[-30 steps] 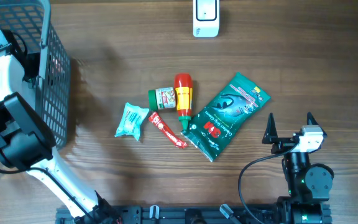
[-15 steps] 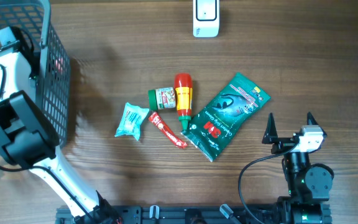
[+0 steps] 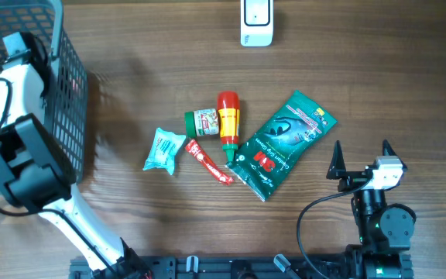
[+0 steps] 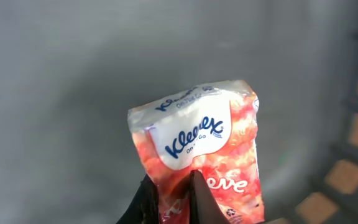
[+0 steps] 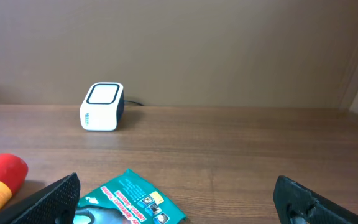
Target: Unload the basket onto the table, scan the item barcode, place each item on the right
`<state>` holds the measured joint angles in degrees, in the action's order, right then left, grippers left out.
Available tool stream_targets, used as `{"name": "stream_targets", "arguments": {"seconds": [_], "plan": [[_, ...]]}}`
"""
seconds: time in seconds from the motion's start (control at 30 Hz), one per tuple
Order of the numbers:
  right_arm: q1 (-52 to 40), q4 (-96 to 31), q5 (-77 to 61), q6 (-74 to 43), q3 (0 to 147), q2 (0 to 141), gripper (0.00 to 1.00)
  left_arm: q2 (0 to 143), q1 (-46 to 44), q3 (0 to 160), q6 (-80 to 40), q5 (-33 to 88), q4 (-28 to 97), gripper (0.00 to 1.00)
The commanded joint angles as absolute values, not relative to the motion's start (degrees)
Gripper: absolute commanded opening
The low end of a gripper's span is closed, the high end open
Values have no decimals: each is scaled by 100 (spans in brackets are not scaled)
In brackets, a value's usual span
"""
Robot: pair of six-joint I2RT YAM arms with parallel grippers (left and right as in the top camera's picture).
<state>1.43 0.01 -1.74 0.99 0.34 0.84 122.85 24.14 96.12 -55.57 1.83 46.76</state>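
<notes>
Here we see the left claw [image 4: 173, 202] pinched tight on the lower end of a pack [image 4: 204, 143] of pink tissues, its two dark fingers nipping the wrapper. The pack's long axis runs up and away from the claw, leaning a little toward 11 o'clock in the wrist view. Its logo side faces the camera, and we can see no barcode on this face. From overhead the left arm reaches into the basket [image 3: 72, 101] at 10 o'clock on the table [image 3: 378, 70], so the pack is inside it. The scanner [image 3: 256, 22] stands at 12 o'clock, well apart from the basket and toward 3 o'clock from the claw. We judge the pack must be lifted clear of the basket wall, carried that way, and turned until its code meets the scanner. The right claw [image 3: 361, 147] rests at 4 o'clock, spread wide and holding nothing; its arm is the farther one from the pack.
</notes>
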Motion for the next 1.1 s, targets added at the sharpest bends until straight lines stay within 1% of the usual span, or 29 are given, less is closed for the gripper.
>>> {"name": "stream_targets", "arguments": {"seconds": [0.0, 0.2, 0.4, 0.43, 0.47, 0.5, 0.53, 0.57, 0.6, 1.07], "plan": [[110, 12, -268, 148, 32, 80, 100, 11463, 2794, 9474, -5245, -32, 4901, 4], [110, 12, -268, 148, 32, 80, 100, 10283, 3013, 9472, -5092, -8, 5135, 4], [110, 12, -268, 148, 32, 80, 100, 9535, 3000, 9472, -5009, -8, 5155, 4], [110, 12, -268, 148, 32, 80, 100, 9522, 3000, 9472, -5009, -8, 5177, 5], [110, 12, -268, 148, 32, 80, 100, 9529, 3000, 9472, -5009, -3, 5216, 18], [110, 12, -266, 148, 32, 80, 100, 9588, 2989, 9470, -5009, -10, 5286, 43], [110, 12, -268, 150, 32, 80, 100, 9673, 2980, 9470, -5009, -8, 5339, 76], [110, 12, -268, 145, 32, 80, 100, 9767, 2969, 9470, -5009, -8, 5374, 90], [110, 12, -268, 145, 32, 80, 100, 9883, 2950, 9470, -5009, -5, 5378, 100], [110, 12, -268, 145, 32, 80, 100, 11692, 2434, 9470, -5009, 34, 4952, 100]]}}
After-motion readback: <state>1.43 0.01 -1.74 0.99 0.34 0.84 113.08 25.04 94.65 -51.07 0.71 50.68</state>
